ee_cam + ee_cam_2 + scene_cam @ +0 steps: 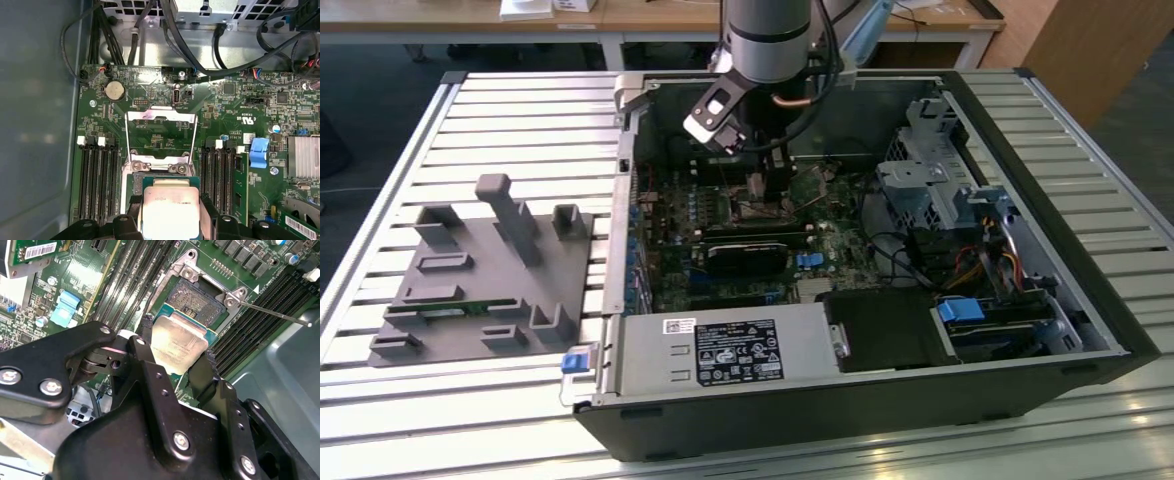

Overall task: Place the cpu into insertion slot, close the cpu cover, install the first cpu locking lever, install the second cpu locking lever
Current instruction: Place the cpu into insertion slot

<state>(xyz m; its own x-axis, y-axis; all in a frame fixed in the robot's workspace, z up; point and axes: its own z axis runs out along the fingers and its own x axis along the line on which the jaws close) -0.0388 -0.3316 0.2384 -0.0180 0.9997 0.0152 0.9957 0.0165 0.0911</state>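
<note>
Step in hand, as I judge it: placing the chip, the first of four.

- The cpu (176, 339) is clamped by two opposite edges between the black fingers (146, 337) of the tool (178, 344), grey lid up and roughly level.
- It hangs just above the insertion slot (196, 299), overlapping one side of it. It is not seated; the slot's contact field lies bare in the second wrist view.
- The cpu cover (160, 115) stands swung open off the slot, its window frame raised over the motherboard (150, 95).
- One locking lever (272, 313) is unhooked and juts out over the memory slots (252, 327). I cannot pick out the second lever with certainty.
- The board lies in an open computer case (1067, 300) on the slatted surface (520, 120).

Judgement: seating calls for centring the chip over the slot, squaring its edges to the rim, and lowering it flat. A tilted or offset drop could harm the contacts. The cover and both levers are not yet done.
</note>
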